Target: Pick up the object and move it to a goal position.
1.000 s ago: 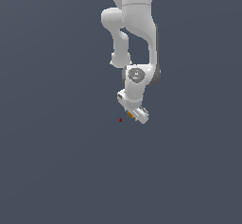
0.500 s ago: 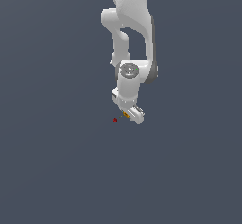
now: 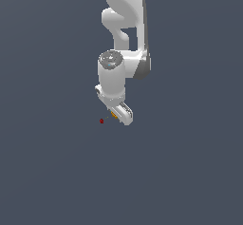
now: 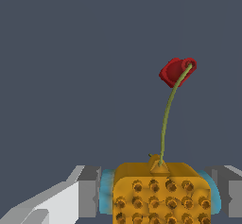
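Wrist view, nearest: my claw (image 4: 160,197) was clamped on the object (image 4: 161,192), a grey finger (image 4: 90,192) pressed to each flank.
Object: an orange studded lump with teal sides, held off the ground.
Bearing: the goal position (image 4: 177,71) showed in neither view.
Exterior view: the claw (image 3: 120,115) sat just toward that view's right of the red dot (image 3: 101,121), near but apart.
In the way: nothing showed between them but the object's own thin green stem.

You get flat, even simulator light, no cast shadows or glare; both views are sharp, slightly coarse.
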Available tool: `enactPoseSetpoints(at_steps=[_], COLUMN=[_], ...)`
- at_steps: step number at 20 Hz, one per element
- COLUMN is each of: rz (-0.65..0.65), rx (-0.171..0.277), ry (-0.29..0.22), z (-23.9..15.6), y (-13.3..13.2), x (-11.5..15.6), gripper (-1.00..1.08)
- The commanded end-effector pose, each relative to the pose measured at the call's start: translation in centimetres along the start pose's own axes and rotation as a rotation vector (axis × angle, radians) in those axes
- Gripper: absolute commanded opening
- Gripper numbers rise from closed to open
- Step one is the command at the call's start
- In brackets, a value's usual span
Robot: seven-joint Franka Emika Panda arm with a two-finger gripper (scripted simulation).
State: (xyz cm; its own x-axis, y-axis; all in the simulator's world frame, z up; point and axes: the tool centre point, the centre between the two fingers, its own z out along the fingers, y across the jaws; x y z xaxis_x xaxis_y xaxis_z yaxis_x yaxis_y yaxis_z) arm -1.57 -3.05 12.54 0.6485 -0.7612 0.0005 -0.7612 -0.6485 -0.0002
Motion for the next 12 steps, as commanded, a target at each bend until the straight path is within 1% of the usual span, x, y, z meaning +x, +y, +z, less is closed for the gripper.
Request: enactPoseSetpoints(at_steps=[1, 6, 12], rz=[0.000, -0.001, -0.001], rx=[0.000, 0.000, -0.001], ry=[0.000, 0.000, 0.000], z=[-2.1, -5.9, -9.5], y=[0.2, 0.3, 0.4], x=[2.1, 6.1, 10.0], gripper=[-1.00, -1.00, -1.00])
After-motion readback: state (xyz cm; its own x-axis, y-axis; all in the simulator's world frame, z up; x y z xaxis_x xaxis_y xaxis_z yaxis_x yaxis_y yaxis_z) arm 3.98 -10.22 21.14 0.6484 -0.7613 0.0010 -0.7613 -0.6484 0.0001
